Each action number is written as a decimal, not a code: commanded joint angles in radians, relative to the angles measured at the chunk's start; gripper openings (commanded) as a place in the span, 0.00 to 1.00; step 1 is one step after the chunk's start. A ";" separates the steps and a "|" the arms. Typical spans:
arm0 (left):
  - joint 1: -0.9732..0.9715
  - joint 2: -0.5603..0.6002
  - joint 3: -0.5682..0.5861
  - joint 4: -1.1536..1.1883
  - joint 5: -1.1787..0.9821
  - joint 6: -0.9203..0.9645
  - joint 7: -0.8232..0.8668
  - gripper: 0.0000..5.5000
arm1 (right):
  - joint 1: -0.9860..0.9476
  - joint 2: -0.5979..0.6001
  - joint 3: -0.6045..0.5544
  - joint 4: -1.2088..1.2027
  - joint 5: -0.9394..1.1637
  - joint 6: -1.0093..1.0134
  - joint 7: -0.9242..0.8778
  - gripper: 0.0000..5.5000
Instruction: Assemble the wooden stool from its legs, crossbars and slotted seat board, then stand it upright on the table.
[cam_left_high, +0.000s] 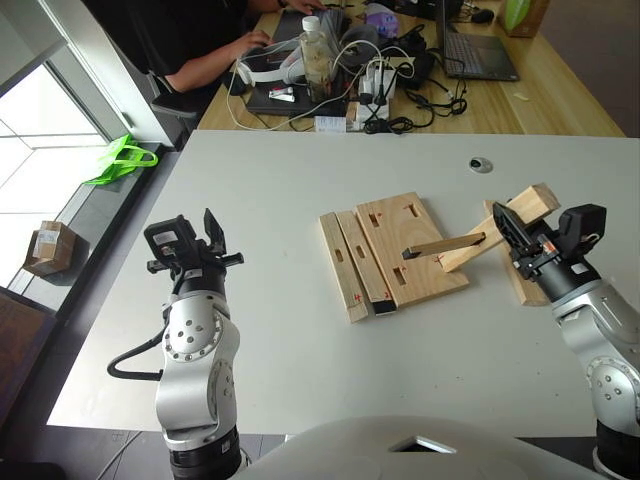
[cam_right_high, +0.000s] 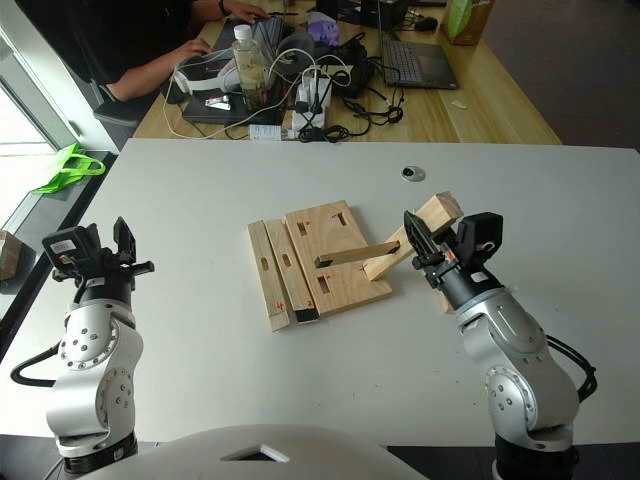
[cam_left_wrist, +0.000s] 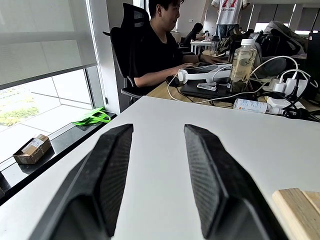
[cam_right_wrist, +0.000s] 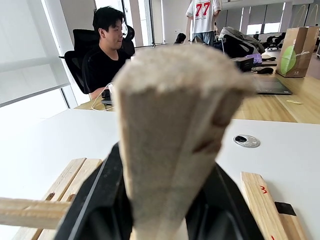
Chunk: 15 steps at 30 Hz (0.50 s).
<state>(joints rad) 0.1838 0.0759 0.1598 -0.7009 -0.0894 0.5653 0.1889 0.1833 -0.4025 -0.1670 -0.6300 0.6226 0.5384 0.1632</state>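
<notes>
The slotted seat board (cam_left_high: 412, 250) lies flat at the table's middle. Two slotted wooden bars (cam_left_high: 342, 268) (cam_left_high: 364, 262) lie side by side against its left edge. My right gripper (cam_left_high: 512, 236) is shut on a wooden leg (cam_left_high: 530, 205), held tilted just right of the board. A thin crossbar (cam_left_high: 445, 244) sticks out of that leg leftward over the board. The leg's end (cam_right_wrist: 175, 125) looms between the jaws in the right wrist view. Another wooden piece (cam_right_wrist: 260, 200) lies beneath that hand. My left gripper (cam_left_high: 214, 240) hovers open and empty at the table's left, its fingers (cam_left_wrist: 114, 165) apart.
A round cable grommet (cam_left_high: 481, 164) sits in the table behind the parts. Beyond the far edge is a wooden desk with a bottle (cam_left_high: 316, 55), cables and a laptop (cam_left_high: 478, 50). A green bag (cam_left_high: 122, 160) and a cardboard box (cam_left_high: 50, 245) lie on the window ledge at left.
</notes>
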 joint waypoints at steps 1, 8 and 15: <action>-0.033 0.013 0.009 0.026 0.009 0.021 -0.021 0.34 | -0.020 0.055 0.018 0.097 -0.081 0.060 -0.112 0.19; -0.095 0.032 -0.006 0.076 0.016 0.031 -0.068 0.34 | -0.111 0.189 0.077 0.129 -0.186 -0.004 -0.236 0.19; -0.111 0.029 -0.011 0.100 0.025 0.020 -0.081 0.34 | -0.140 0.205 0.122 0.130 -0.289 -0.065 -0.223 0.24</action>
<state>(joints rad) 0.0818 0.1059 0.1551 -0.6097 -0.0768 0.5782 0.1116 0.0411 -0.1943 -0.0600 -0.5305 0.3738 0.4549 -0.0585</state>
